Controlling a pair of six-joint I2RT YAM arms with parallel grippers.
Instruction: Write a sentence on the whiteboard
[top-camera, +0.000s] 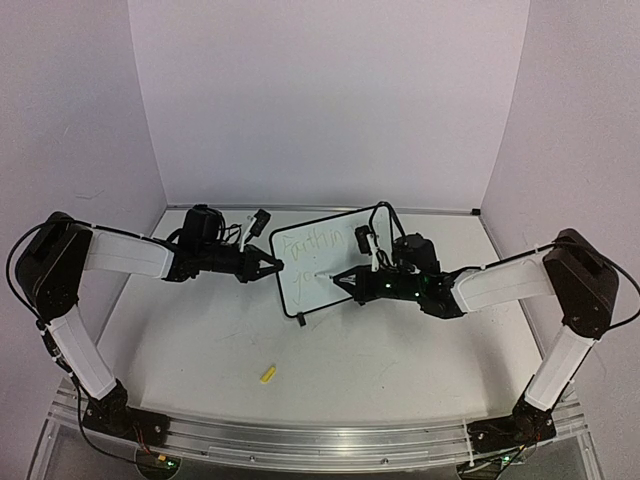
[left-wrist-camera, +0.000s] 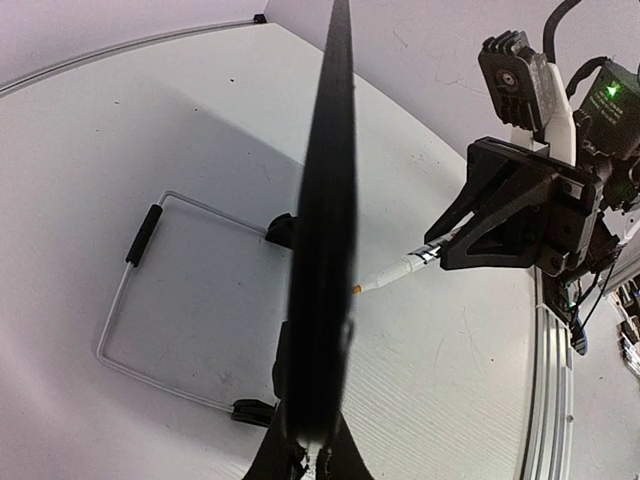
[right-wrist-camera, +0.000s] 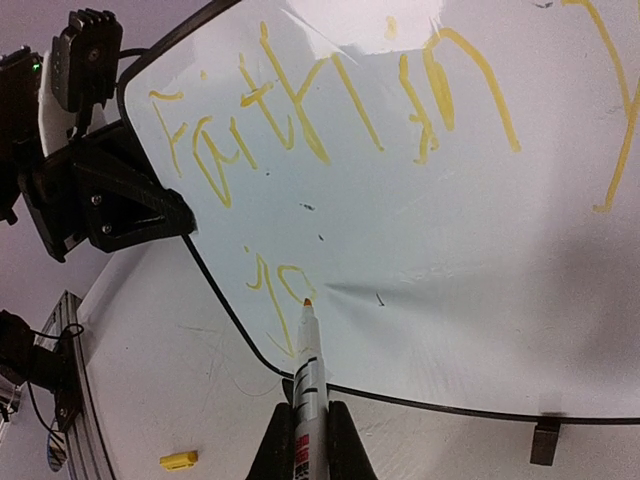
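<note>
The whiteboard (top-camera: 318, 262) stands tilted near the table's middle, its white face toward the right arm. My left gripper (top-camera: 276, 266) is shut on its left edge; in the left wrist view the whiteboard (left-wrist-camera: 325, 250) runs edge-on as a dark blurred band up from my left gripper (left-wrist-camera: 315, 462). My right gripper (right-wrist-camera: 308, 452) is shut on a white marker (right-wrist-camera: 308, 372), whose orange tip touches the whiteboard (right-wrist-camera: 460, 250). The sentence (right-wrist-camera: 330, 120) is yellow handwriting: a long first line, and a short second line starting beside the tip.
A yellow marker cap (top-camera: 267, 375) lies on the table in front of the board. The board's bent wire stand (left-wrist-camera: 130, 300) rests on the table behind it, with black clip feet (right-wrist-camera: 544, 440) along its lower edge. White walls close in the back and sides.
</note>
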